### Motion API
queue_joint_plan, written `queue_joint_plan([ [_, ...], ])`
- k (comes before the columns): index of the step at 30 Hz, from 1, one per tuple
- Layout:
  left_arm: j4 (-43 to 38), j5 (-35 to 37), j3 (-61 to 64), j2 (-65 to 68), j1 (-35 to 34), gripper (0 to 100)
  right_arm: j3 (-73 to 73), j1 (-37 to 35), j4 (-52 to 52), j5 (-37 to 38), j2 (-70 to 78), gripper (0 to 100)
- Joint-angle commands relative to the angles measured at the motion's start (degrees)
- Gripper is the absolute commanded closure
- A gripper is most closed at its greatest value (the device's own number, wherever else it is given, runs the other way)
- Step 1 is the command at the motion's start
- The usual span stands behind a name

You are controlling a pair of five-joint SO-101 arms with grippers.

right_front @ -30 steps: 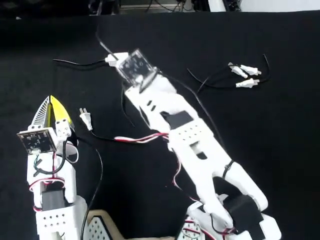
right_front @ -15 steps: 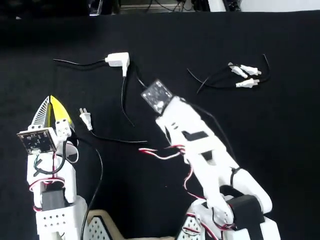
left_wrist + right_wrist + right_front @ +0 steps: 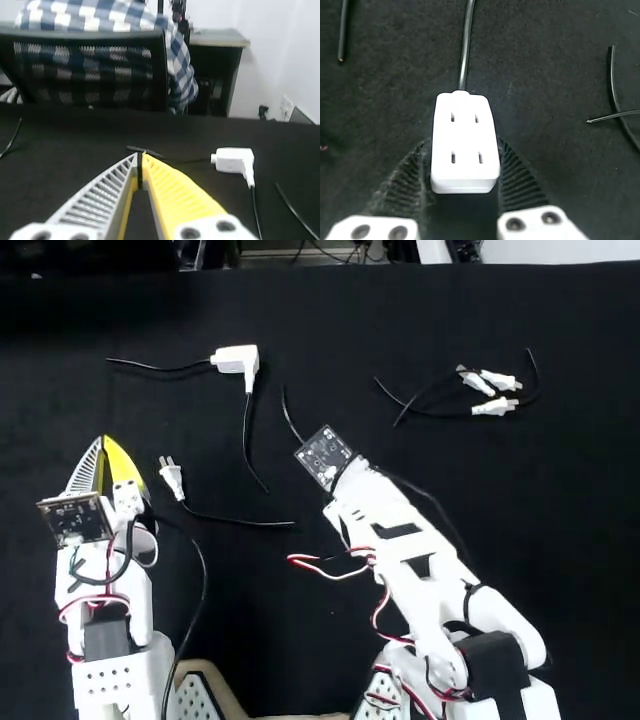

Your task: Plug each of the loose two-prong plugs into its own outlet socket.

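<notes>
Outlet block (image 3: pixel 464 145): white, rounded oblong, two pairs of slots facing up, black cord (image 3: pixel 465 45) leaving its far end. It sits between the right gripper (image 3: pixel 464 152) jaws, ribbed fingers (image 3: pixel 515 175) clamped on its long sides, arm angled low over the table (image 3: pixel 560 60). Left gripper (image 3: pixel 141 159) held level, jaws closed tip to tip; a white angled plug (image 3: pixel 232 161) lies beyond the tips, on the yellow finger's side.

Landmark: white angled plastic plug (image 3: pixel 237 360) on black table (image 3: pixel 560 540).
Small white two-prong plug (image 3: pixel 172 478): near, lower left of landmark.
Three white plugs (image 3: pixel 490 392): well right of landmark.
Left gripper (image 3: pixel 102 439), yellow and white: farther lower left.
</notes>
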Motion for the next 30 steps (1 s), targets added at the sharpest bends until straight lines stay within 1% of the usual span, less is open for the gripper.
queue_joint_plan([
  [1,1.58,0.00,0.84,-0.35,-0.22,97,0.22,0.00,-0.70,0.00,-1.54,87.4],
  [4,1.58,0.00,0.84,-0.35,-0.22,97,0.40,-0.18,-0.70,0.44,-1.54,72.4],
  [6,1.58,0.00,0.84,-0.35,-0.22,97,0.40,-0.18,-0.70,0.35,-1.63,64.9],
  [8,1.58,0.00,0.84,-0.35,-0.22,97,0.40,0.00,-0.70,0.09,-1.89,59.8],
  [11,1.58,-0.35,0.75,-0.35,-0.31,97,0.40,0.09,-0.70,0.09,-1.98,54.8],
  [13,1.85,-3.34,0.75,-0.35,-0.48,95,0.31,0.18,-0.70,0.00,-2.59,53.2],
  [15,2.20,-7.21,0.75,-0.35,-0.48,90,0.75,0.70,-0.53,-0.18,-4.53,53.2],
  [17,5.01,-10.46,-0.31,-0.35,-0.75,85,1.36,2.46,-0.88,-3.25,-7.16,53.1],
  [19,9.32,-11.52,-2.68,-0.35,-0.40,83,2.15,4.04,-3.16,-7.91,-9.54,53.1],
  [21,13.27,-11.60,-5.41,-0.35,-0.40,82,3.91,5.45,-5.98,-11.16,-10.68,53.1],
  [24,16.26,-8.88,-8.57,-0.26,-0.48,80,4.97,6.42,-8.44,-11.60,-10.77,53.2],
  [27,16.70,-5.89,-10.59,0.79,-0.31,76,4.79,6.59,-7.38,-11.60,-10.86,53.2],
  [30,16.44,-4.04,-13.93,7.47,-0.13,76,4.79,7.56,-6.86,-11.60,-11.03,53.2],
])
